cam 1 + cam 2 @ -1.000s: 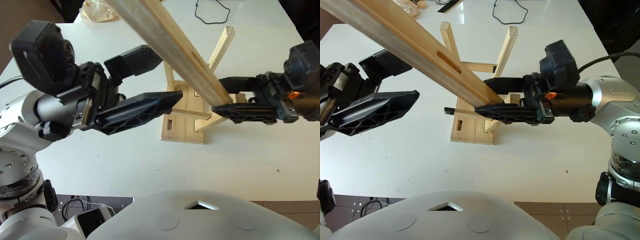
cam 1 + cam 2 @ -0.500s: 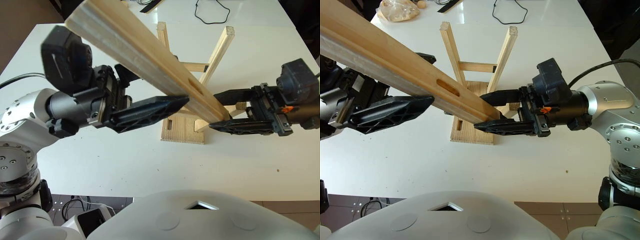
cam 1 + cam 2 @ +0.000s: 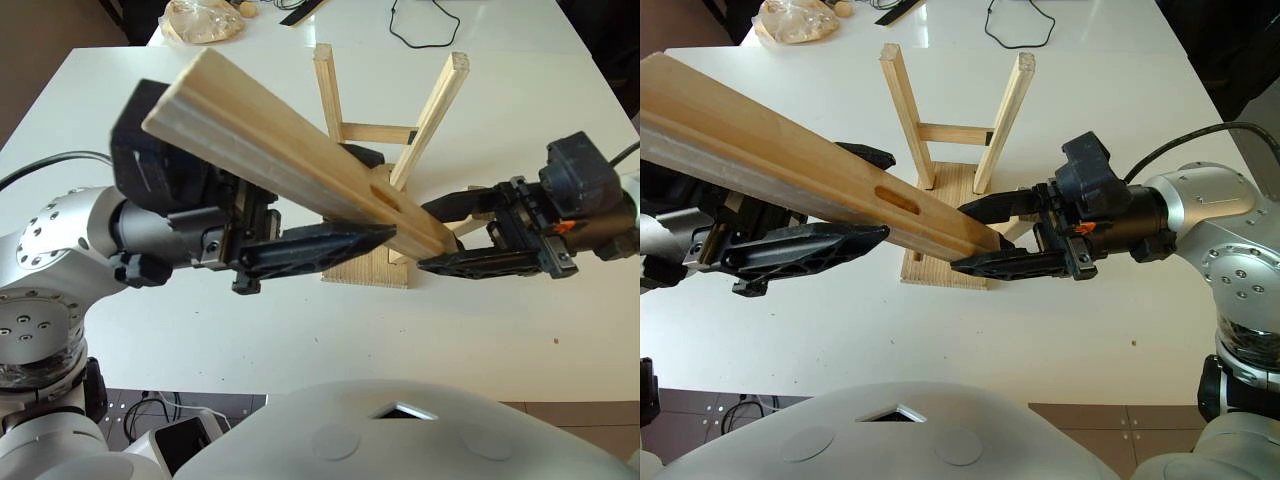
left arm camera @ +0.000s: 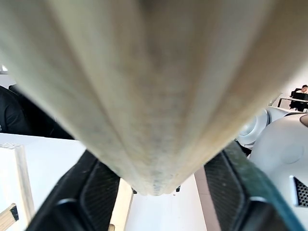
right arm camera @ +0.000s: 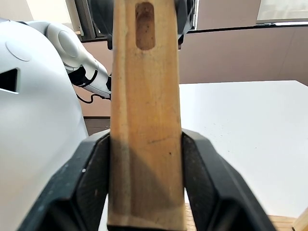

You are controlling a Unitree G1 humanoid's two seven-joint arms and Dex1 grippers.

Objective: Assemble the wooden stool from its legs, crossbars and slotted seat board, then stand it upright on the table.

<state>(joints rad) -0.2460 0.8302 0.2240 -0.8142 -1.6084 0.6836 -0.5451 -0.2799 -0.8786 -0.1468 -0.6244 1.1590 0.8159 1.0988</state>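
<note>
The half-built stool (image 3: pixel 930 272) sits upside down on the white surface (image 3: pixel 200 330). The long slotted leg (image 3: pixel 290 150) hangs tilted over it. The left gripper (image 3: pixel 380 195) grasps it mid-length, and the right gripper (image 3: pixel 965 237) is clenched on its lower end. Uneven pulling between the arms could twist it loose or topple the stool. The right wrist view shows what the head views hide: the fingers (image 5: pixel 91 192) pressing against both edges.

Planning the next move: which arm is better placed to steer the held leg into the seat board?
Probably right: its gripper clamps the leg at the end nearest the seat board; the left gripper sits mid-length.
</note>
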